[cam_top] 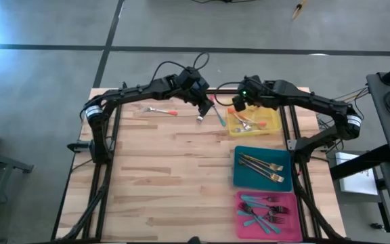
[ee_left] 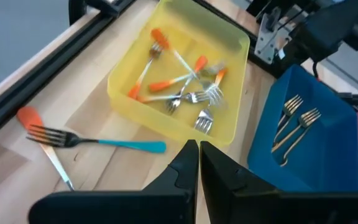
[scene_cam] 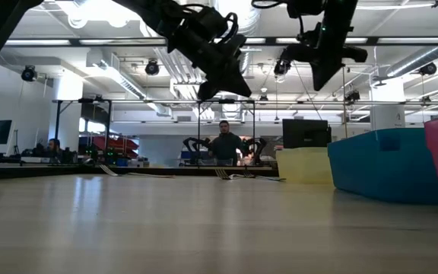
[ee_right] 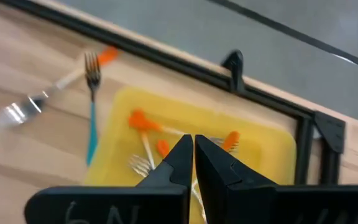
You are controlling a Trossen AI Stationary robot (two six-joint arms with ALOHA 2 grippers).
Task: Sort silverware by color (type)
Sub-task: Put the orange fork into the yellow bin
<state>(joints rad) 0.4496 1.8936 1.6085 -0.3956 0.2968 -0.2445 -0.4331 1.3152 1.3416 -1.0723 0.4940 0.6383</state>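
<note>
Beside the yellow tray (ee_left: 229,127), blue-handled fork (ee_left: 98,142) beyond both arms' closed, empty fingers (ee_left: 199,163).

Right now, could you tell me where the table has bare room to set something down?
The wooden table is bare across its middle and near side, left of the teal tray and pink tray. The far edge is crowded: a lone orange-handled fork, two crossed utensils, the yellow tray, with both grippers shut above.

Wooden table (cam_top: 168,176); on it a yellow tray (cam_top: 274,127), teal tray (cam_top: 241,173), pink tray (cam_top: 244,224), a crossed blue fork (cam_top: 219,115) and orange utensil (cam_top: 204,112), one orange fork (cam_top: 160,110) apart.
</note>
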